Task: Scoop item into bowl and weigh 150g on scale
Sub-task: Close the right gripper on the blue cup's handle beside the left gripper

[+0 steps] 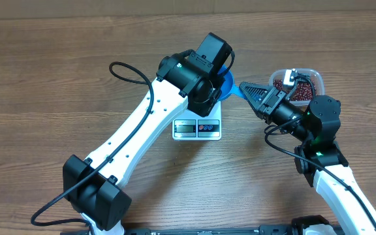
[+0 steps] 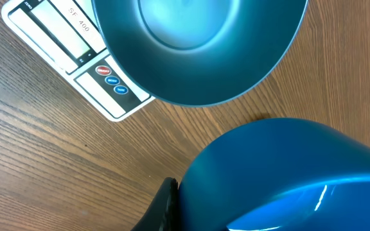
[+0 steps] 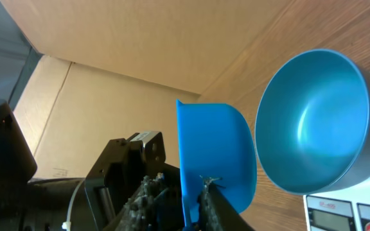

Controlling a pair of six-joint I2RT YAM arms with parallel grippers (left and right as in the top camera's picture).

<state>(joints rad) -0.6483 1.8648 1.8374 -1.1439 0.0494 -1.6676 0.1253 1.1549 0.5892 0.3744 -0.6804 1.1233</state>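
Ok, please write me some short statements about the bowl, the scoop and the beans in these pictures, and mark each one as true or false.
1. The bowl stands on the scale. True.
2. The bowl is already filled. False: its inside is bare in the right wrist view.
3. The right hand grips the blue scoop. True.
4. The clear tub with the beans stands on the scale. False: it stands on the table, off to the side of the scale.
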